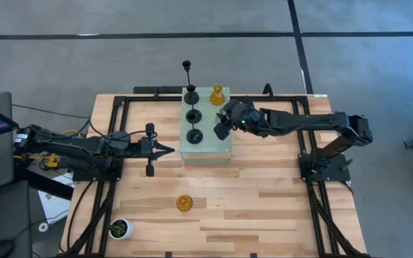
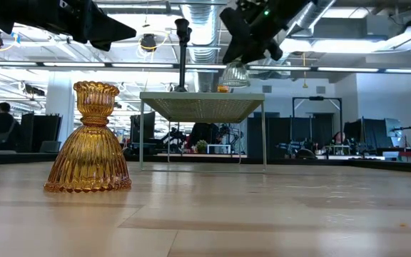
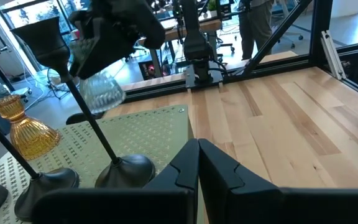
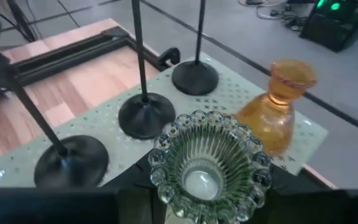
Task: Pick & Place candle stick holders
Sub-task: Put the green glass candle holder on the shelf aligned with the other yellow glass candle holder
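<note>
Three black candle stick holders (image 1: 193, 115) stand by their round bases in a row on the pale green perforated block (image 1: 217, 143). An amber holder (image 1: 217, 94) stands beside them at the block's far edge. A second amber holder (image 2: 91, 139) stands on the table near the front. My right gripper (image 1: 224, 122) hovers over the block's right part, gripping a pale ribbed glass holder (image 4: 207, 165). My left gripper (image 3: 197, 163) is shut and empty, level, just left of the block. My right gripper holds the pale glass holder by its narrow upper part (image 3: 91, 70), pinched between the two fingers, which slant down from the table's right side. The holder hangs below the fingers with its flared ribbed end (image 2: 235, 77) lowest, clear above the block.
The tall thin stems of the black holders (image 4: 138, 56) rise close to the left of the held holder. A white pot with a green plant (image 1: 120, 228) stands at the table's near left corner. Black frame rails (image 1: 314, 165) run along both sides.
</note>
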`<act>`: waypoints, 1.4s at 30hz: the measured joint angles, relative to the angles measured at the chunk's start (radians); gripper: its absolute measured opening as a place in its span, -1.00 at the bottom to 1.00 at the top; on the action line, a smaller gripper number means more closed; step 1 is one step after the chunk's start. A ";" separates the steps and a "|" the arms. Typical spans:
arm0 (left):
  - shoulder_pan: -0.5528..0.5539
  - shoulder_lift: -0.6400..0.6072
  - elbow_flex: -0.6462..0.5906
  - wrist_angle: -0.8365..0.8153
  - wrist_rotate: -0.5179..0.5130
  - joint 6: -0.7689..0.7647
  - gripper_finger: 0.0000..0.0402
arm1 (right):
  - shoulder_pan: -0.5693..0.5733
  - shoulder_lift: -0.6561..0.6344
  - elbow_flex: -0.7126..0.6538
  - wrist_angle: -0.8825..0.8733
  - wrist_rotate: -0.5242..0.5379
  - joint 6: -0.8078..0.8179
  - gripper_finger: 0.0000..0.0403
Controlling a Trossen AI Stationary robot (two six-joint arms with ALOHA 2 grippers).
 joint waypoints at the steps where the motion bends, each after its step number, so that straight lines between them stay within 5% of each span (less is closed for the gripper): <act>1: 0.000 0.000 0.000 0.000 0.000 0.000 -0.95 | -0.009 0.008 0.000 0.012 -0.015 -0.005 -0.39; 12: 0.000 0.000 0.000 0.000 0.000 0.000 -0.95 | -0.076 0.082 0.000 0.089 -0.126 -0.014 -0.37; 42: 0.000 0.000 0.000 0.000 0.000 0.000 -0.95 | -0.123 0.119 0.000 0.120 -0.176 -0.014 -0.41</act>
